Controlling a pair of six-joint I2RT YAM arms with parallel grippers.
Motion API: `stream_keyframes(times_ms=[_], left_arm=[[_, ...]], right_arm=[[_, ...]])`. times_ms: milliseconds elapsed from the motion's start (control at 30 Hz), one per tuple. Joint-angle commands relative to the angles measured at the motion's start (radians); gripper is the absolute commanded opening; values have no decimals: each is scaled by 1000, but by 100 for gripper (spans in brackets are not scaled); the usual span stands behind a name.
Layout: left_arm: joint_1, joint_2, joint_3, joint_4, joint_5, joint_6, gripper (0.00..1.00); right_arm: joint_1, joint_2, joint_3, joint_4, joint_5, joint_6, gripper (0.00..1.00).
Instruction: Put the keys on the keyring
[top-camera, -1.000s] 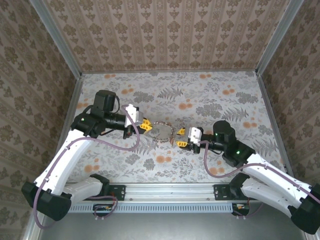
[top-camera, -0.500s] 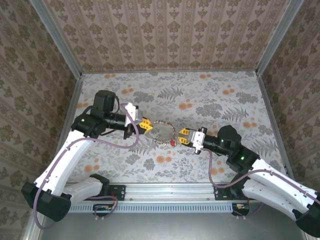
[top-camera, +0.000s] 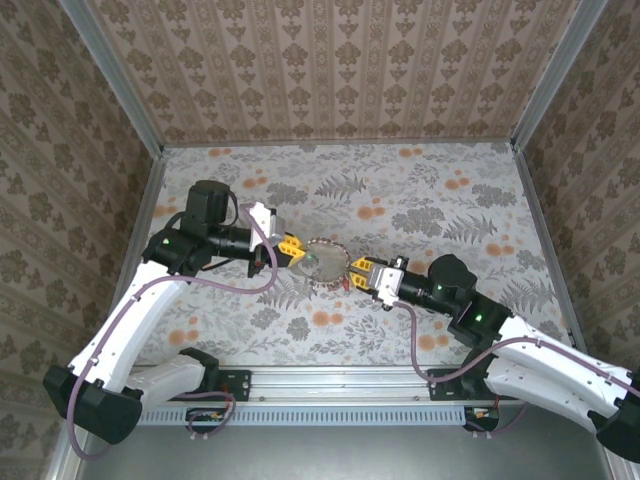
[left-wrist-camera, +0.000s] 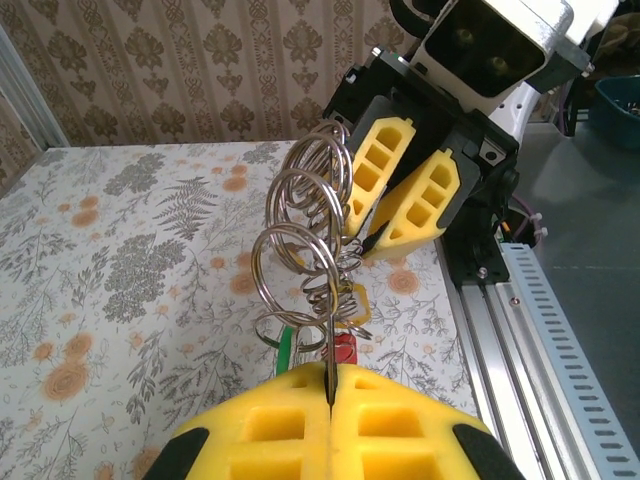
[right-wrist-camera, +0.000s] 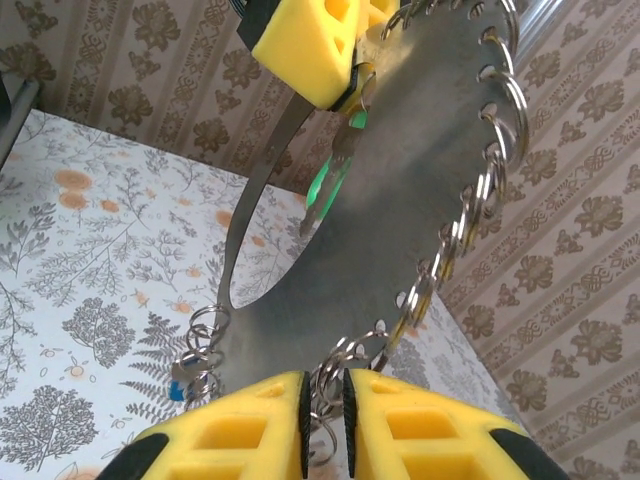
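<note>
The keyring (top-camera: 325, 262) is a flat grey metal crescent with small wire rings along its rim, held up between both arms above the table. My left gripper (top-camera: 292, 247) is shut on its thin edge (left-wrist-camera: 330, 375). In the left wrist view the keyring's rings (left-wrist-camera: 300, 250) stand in a row, with a green key (left-wrist-camera: 285, 350), a red key (left-wrist-camera: 343, 348) and a yellow key (left-wrist-camera: 355, 305) hanging below. My right gripper (top-camera: 358, 270) is slightly open at a cluster of rings (right-wrist-camera: 323, 385) at the opposite rim. A green key (right-wrist-camera: 330, 180) and a blue key (right-wrist-camera: 178, 385) hang from the plate (right-wrist-camera: 400, 180).
The floral table (top-camera: 420, 210) lies below, walled by patterned panels at the back and sides. A metal rail (top-camera: 340, 385) with both arm bases runs along the near edge. The left gripper's yellow finger (right-wrist-camera: 305, 45) sits at the top of the right wrist view.
My right gripper has narrowed its jaws at the rim rings. The left gripper has kept its hold and place.
</note>
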Motion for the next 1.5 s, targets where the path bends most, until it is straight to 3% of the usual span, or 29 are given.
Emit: stream_keyframes(times_ms=[0,267,433,867,1467], left_arm=[[9,-26,-7,39,37,-26,0],[11,-29,-25,71,49,-61,0],[12,-30,-22,75,39,-72,0],[12,-32,-27,100,44,-107,0],[13,-38,-38,58,31,-66,0]], right_arm=[[15,10,-17,82,92,-22,21],[29,39,-24,125,181,2,23],[34,29,-41,126,164,-4,27],[62,43,-38,141,187,-26,27],[73,10,-41,109,279,-49,10]])
